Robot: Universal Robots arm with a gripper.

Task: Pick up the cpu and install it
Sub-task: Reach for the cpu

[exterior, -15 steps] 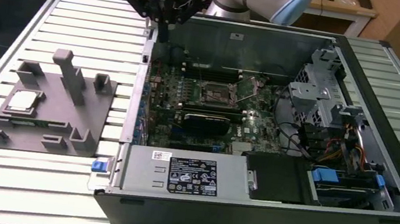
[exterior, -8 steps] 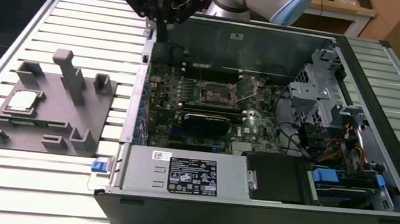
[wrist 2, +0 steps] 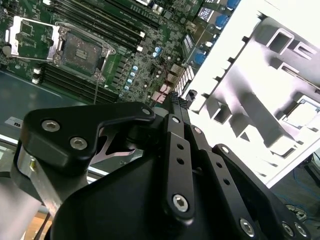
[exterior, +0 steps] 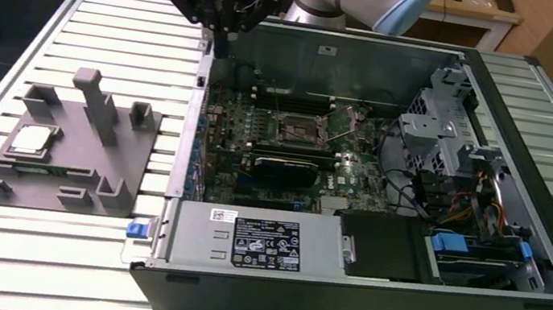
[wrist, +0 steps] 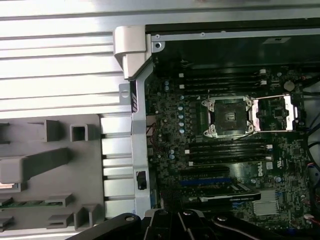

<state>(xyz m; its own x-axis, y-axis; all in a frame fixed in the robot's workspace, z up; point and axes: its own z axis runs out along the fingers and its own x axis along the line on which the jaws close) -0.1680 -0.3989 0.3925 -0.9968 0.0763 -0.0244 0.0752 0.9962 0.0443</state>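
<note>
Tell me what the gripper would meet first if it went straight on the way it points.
Likely the edge of the motherboard, just inside the case wall. Depth is unclear, so the gripper might catch that wall's rim instead.

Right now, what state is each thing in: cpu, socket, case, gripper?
Silver-grey square cpu: resting in the grey plastic tray, untouched.
Black square motherboard socket: empty, metal load plate flipped open.
Black computer case: on its side, open.
Black gripper: shut, holding nothing.
</note>
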